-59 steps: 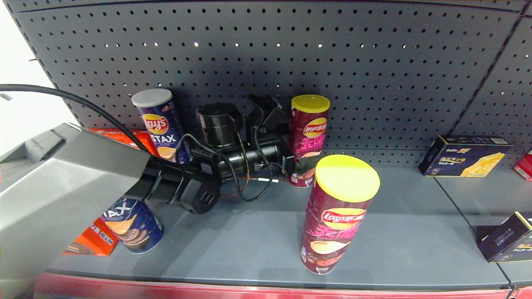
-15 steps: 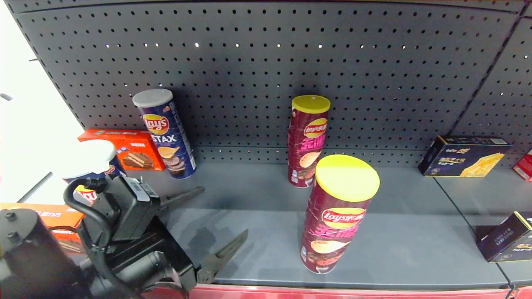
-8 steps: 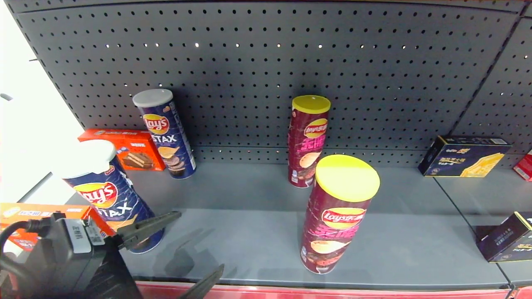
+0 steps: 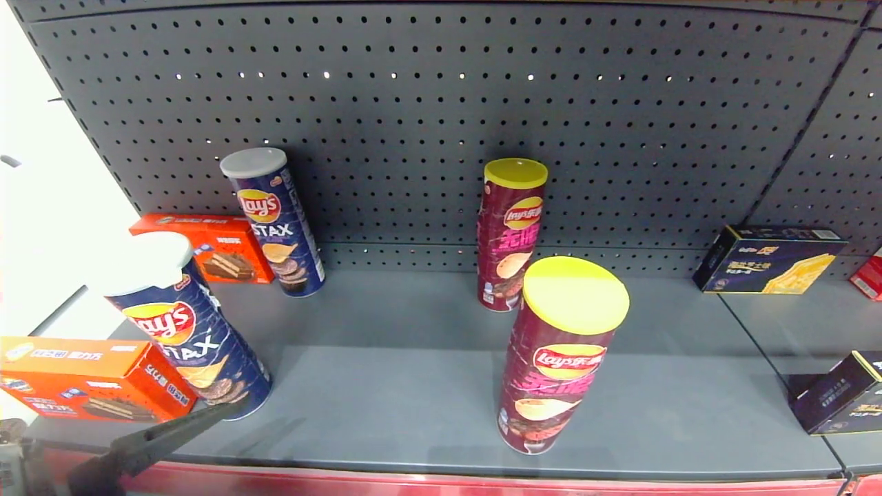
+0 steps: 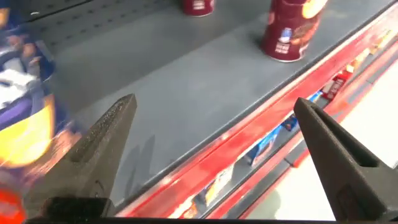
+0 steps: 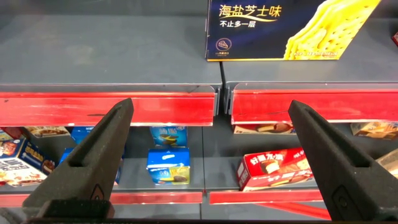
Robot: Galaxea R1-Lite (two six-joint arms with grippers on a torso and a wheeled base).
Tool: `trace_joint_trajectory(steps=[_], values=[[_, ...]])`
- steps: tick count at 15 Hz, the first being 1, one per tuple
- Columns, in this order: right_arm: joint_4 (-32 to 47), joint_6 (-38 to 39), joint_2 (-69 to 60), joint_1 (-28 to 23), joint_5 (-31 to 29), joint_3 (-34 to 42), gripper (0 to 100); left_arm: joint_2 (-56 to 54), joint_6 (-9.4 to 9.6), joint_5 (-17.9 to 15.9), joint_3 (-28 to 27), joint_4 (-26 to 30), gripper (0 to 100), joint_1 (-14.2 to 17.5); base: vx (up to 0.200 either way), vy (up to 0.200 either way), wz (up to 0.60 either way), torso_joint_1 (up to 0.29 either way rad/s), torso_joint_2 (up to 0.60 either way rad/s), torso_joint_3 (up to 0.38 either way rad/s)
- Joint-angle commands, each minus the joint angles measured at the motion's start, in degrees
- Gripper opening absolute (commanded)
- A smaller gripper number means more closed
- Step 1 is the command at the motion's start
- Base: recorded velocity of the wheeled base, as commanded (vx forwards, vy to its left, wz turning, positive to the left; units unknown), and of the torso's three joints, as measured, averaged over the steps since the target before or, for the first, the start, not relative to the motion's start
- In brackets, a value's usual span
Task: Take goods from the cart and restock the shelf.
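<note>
Two maroon chip cans with yellow lids stand upright on the grey shelf [image 4: 413, 386], one in front [image 4: 561, 358] and one by the pegboard [image 4: 510, 234]. Two blue chip cans stand to the left, one at the rear [image 4: 272, 220] and one in front [image 4: 182, 331]. My left gripper [image 5: 214, 102] is open and empty, low at the shelf's front left edge, and one of its fingers [image 4: 172, 430] pokes up just below the front blue can. My right gripper [image 6: 211, 104] is open and empty, facing lower shelves with a red front edge [image 6: 106, 99].
Orange biscuit boxes lie at the shelf's left, front [image 4: 83, 379] and rear [image 4: 207, 244]. Dark boxes sit at the right, rear [image 4: 768, 258] and front [image 4: 837, 393]. Bare shelf lies between the blue and maroon cans. Small boxes [image 6: 166, 165] fill the lower shelf.
My left arm has drawn back from the rear maroon can, down and left off the shelf. Its gripper stays open and the can stays standing.
</note>
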Motion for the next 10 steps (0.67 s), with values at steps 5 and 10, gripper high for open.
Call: trace_joint_trajectory(steps=[5,10], values=[[-0.01,-0.01,0.08,0.04,0.00,0.01,100,-15.22,-2.89,5.81,0.10,12.06,100,9.77,0.000,0.000,0.00,0.000,0.00,0.000],[-0.01,-0.01,0.08,0.04,0.00,0.01,100,-26.82,-8.16,15.47,0.10,24.98,100,19.61,0.000,0.000,0.00,0.000,0.00,0.000]])
